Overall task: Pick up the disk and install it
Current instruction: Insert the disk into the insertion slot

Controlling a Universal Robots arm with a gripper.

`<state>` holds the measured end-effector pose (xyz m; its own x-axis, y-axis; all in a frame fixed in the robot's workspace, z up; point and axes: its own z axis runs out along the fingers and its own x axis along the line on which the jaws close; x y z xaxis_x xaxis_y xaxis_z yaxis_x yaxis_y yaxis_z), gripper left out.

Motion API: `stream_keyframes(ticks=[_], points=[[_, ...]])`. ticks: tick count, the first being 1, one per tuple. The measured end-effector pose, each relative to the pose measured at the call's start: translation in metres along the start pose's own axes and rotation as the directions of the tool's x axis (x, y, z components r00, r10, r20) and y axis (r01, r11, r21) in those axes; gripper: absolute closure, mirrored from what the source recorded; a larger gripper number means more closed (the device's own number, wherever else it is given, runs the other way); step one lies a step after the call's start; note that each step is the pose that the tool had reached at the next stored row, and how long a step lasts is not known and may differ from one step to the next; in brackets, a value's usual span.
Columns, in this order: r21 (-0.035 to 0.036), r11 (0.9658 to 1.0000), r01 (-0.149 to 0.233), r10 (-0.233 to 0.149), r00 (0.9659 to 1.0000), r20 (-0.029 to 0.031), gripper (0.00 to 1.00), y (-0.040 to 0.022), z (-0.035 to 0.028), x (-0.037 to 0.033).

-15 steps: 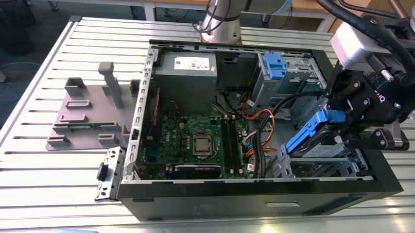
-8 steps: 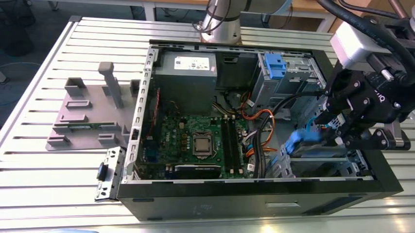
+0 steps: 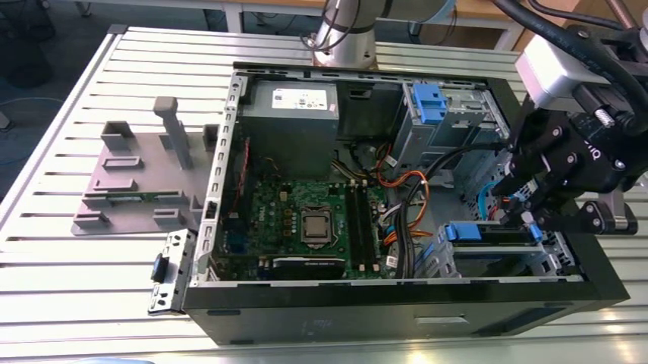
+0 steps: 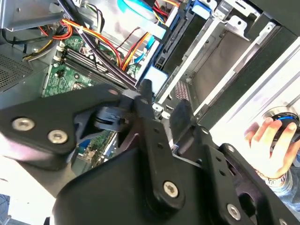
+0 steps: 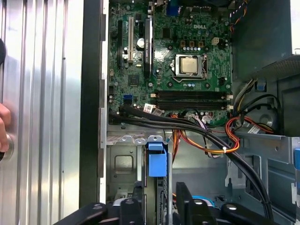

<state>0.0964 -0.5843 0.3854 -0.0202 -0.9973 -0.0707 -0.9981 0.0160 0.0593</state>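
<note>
**Disk edge-on in the corner bay**

Slatted metal table [image 3: 91,250] carries an open computer case [image 3: 405,311]. Toward four o'clock in the exterior view, the disk [image 3: 476,232] sits edge-on in a bay, blue bracket showing. Just above, the gripper [image 3: 524,216] hangs part-open, holding nothing. The disk is likely dense, rigid and shock-sensitive (smooth metal slips), so grip the bracket's long sides.

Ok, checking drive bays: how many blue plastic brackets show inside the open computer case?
2. One blue plastic bracket sits near the arm's base, one beside the black gripper; others may be hidden.
</note>
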Motion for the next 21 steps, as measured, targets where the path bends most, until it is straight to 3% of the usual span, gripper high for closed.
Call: stream_keyframes(ticks=[4,9,21], points=[[0.0,1.0,0.0,0.0,1.0,0.0,0.75,0.0,0.0001,0.0],[0.0,1.0,0.0,0.0,1.0,0.0,0.89,0.0,0.0002,0.0],[0.0,1.0,0.0,0.0,1.0,0.0001,0.89,-0.0017,0.0018,0.0001]])
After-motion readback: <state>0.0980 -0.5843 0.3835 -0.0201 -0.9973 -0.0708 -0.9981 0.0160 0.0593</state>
